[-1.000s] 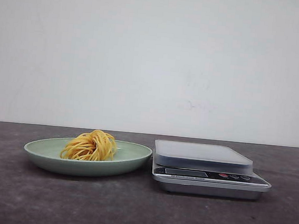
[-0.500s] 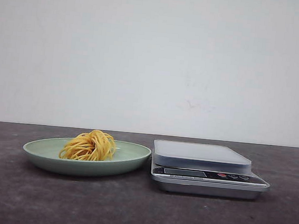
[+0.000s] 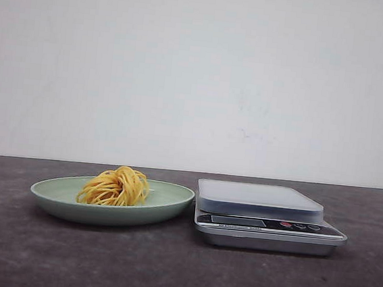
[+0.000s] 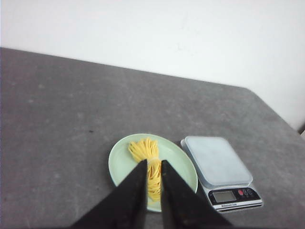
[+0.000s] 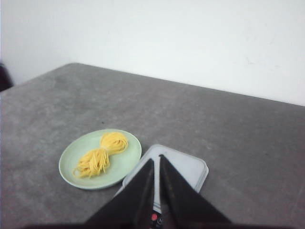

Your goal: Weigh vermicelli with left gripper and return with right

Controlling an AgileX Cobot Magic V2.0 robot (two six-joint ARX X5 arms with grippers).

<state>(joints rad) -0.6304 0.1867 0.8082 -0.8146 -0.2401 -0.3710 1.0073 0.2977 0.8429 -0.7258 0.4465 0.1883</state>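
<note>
Vermicelli (image 4: 148,162) on plate (image 4: 119,164) | directly ahead of left claw (image 4: 153,164), fingers near-closed, empty | right claw (image 5: 157,162) near-closed, over scale (image 5: 188,169)

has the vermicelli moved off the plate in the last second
No. The vermicelli sits on the plate, left of the scale, as before.

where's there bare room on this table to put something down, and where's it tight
The scale platform is bare. Open table runs in front of the plate and scale, behind them toward the wall, and off each outer side. It's tight in the narrow gap between plate and scale, and the vermicelli fills the plate's middle.
</note>
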